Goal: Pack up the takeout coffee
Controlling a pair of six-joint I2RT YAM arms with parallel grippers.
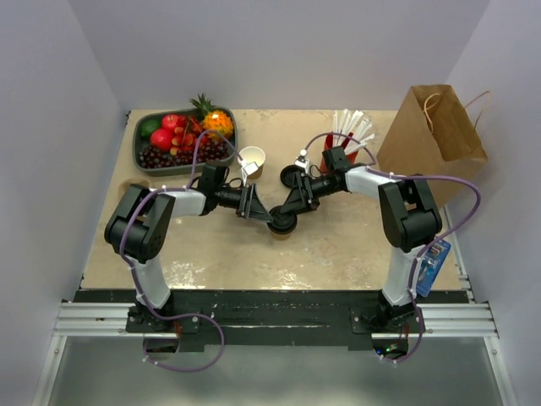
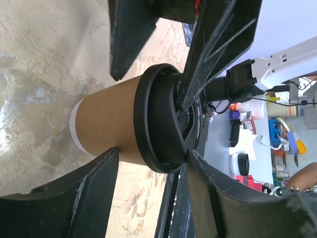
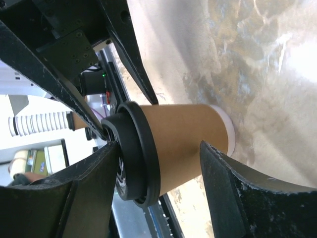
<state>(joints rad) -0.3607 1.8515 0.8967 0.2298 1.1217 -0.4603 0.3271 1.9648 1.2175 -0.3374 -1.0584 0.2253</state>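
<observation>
Top view, count: two arms; two tools; one takeout coffee [image 1: 282, 223]; one lidless paper cup [image 1: 252, 159]; one red cup [image 1: 328, 161] holding a bunch of white straws [image 1: 353, 127]; one brown paper bag [image 1: 431, 139]; one tray [image 1: 136, 139] of fruit.
Top view, coffee: it stands on the bench [image 1: 355, 245] near the middle, between the two arms, with its black lid on.
Top view, tools: the left tool [image 1: 264, 216] and the right tool [image 1: 296, 207] meet at the coffee from either side, each with its fingers spread in a V.
Top view, surroundings: the lidless cup is just behind the left tool. The red cup is behind the right arm, which partly hides it. The bag stands at the far right corner, well apart from the coffee. The tray is at the far left.
Left wrist view, count: one coffee [image 2: 111, 119]; four fingers around it.
Left wrist view, tool: gripping the cup. Its own two fingers [image 2: 74, 198] are wide apart with the cup between the tips, and one tip is at the rim of the lid [image 2: 158, 124].
Left wrist view, in the way: one finger of the right tool crosses the lid top.
Right wrist view, count: one coffee [image 3: 183, 139]; four fingers.
Right wrist view, tool: released. Its own fingers [image 3: 237, 193] are spread, one by the lid and one by the cup's lower end. I cannot tell whether they touch.
Right wrist view, in the way: the left tool's fingers crowd the far side.
</observation>
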